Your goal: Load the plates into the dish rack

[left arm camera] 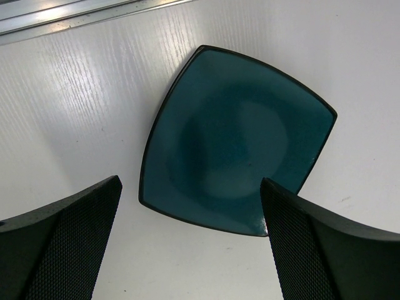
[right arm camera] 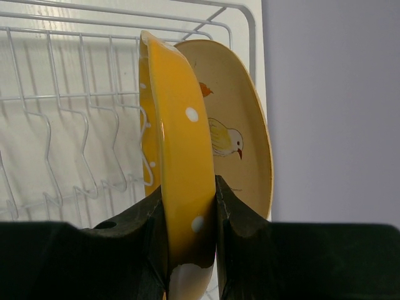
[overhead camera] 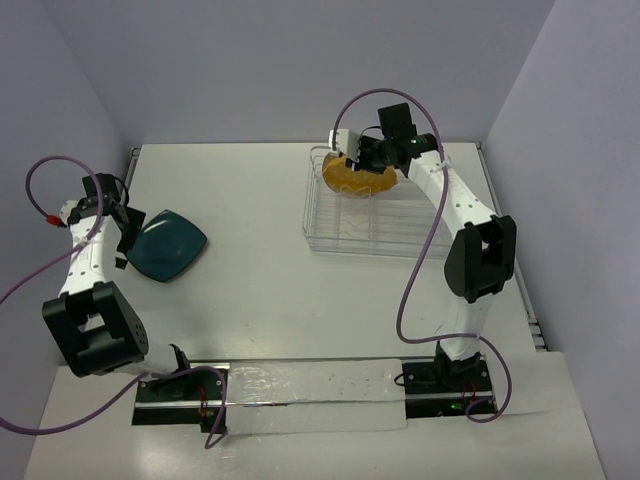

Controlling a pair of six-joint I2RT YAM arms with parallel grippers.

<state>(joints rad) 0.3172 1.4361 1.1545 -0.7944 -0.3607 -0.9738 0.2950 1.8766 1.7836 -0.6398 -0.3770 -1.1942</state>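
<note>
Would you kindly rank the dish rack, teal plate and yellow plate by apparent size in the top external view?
1. Dish rack, largest.
2. Teal plate, next.
3. Yellow plate, smallest-looking, but standing on edge, partly hidden by the right tool, so unsure.

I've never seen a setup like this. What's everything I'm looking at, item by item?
teal plate: one, dark teal, flat on the table, left side, under the left pincer
yellow plate: one, yellow with white dots, upright in the dish rack, gripped by the right pincer
cream plate: one, cream with bird drawing, on edge beside the yellow plate
dish rack: one, pale wire, table's far right
table: one, white
cables: two, purple, one per arm
arms: two, white and black, near edge
left pincer: black, open
right pincer: black, shut
</note>
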